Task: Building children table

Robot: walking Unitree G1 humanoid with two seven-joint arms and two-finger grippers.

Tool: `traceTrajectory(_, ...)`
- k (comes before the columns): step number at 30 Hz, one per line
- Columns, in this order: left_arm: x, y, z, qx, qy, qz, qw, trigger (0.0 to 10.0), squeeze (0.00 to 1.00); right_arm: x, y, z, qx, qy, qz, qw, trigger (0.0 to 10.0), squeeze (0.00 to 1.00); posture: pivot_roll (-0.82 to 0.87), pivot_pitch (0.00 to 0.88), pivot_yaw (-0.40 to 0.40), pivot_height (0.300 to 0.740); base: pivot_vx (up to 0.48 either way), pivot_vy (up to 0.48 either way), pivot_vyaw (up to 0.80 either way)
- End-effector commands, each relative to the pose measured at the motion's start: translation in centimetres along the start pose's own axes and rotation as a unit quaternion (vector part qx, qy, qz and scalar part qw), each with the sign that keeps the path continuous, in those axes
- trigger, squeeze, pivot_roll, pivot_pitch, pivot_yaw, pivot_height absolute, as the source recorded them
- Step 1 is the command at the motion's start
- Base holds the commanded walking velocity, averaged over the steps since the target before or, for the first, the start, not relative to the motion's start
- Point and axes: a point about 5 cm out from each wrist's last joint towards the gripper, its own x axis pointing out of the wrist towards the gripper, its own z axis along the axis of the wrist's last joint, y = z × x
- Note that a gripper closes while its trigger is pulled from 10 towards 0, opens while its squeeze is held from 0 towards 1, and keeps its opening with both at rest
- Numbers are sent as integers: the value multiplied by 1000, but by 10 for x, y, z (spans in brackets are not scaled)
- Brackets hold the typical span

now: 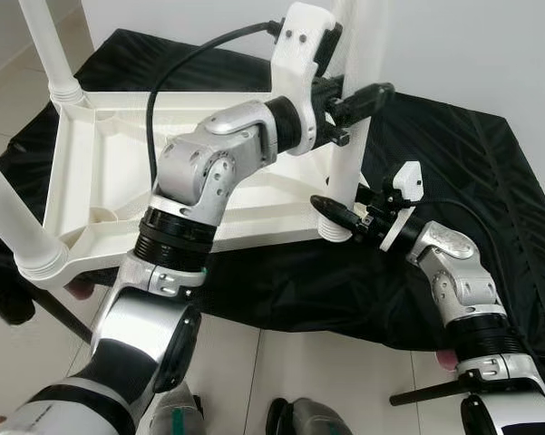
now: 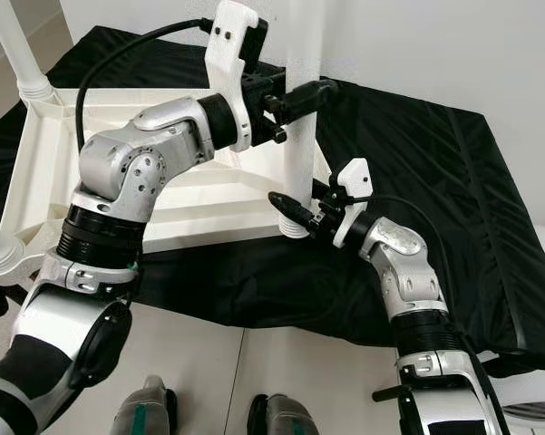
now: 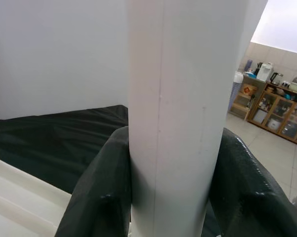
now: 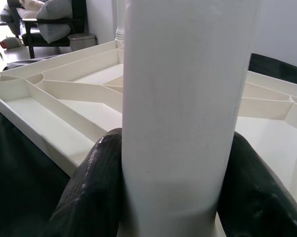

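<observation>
A white plastic table top [image 1: 100, 172] lies upside down on a black cloth [image 1: 472, 172]. At its near right corner a white table leg [image 1: 349, 163] stands upright in the socket. My left gripper [image 1: 364, 98] is shut on this leg high up, one black finger on each side. My right gripper [image 1: 338, 214] is shut on the same leg just above its base. In the left wrist view the leg [image 3: 183, 123] stands between the black fingers [image 3: 96, 197]. The right wrist view has the leg [image 4: 183, 108] held between its fingers [image 4: 91, 187], with the ribbed underside behind.
Two more white legs stand in the table's sockets, one at the far left [image 1: 50, 45] and one at the near left [image 1: 14, 222]. A white wall rises behind the cloth. Pale floor tiles [image 1: 281, 381] and my feet lie below.
</observation>
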Motion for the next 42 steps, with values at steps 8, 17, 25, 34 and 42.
traceTrajectory(8, 6, -10, 5, 26, 9, -48, 998, 10000, 0, -3, -11, 10, -8, -9, -35, 999, 10000, 1000, 46, 18, -99, 740, 0, 0, 0)
traceTrajectory(17, 9, -7, 9, 53, 0, 3, 999, 10000, 0, 2, -19, 16, -5, -27, -110, 994, 10000, 1000, 43, 25, -107, 740, 0, 0, 0)
traceTrajectory(25, 10, -7, 19, 87, -22, 53, 995, 10000, 0, 14, -12, 16, -1, -25, -169, 985, 10000, 0, 48, 35, -117, 740, 0, 0, 0)
traceTrajectory(34, 13, -13, 22, 119, -30, 78, 989, 10000, 0, 24, -4, 23, -17, -33, -235, 971, 10000, 0, 49, 43, -123, 740, 0, 0, 0)
traceTrajectory(42, 16, -15, 23, 128, -35, 88, 987, 10000, 0, 31, 2, 29, -33, -32, -302, 952, 10000, 0, 49, 42, -125, 740, 0, 0, 0)
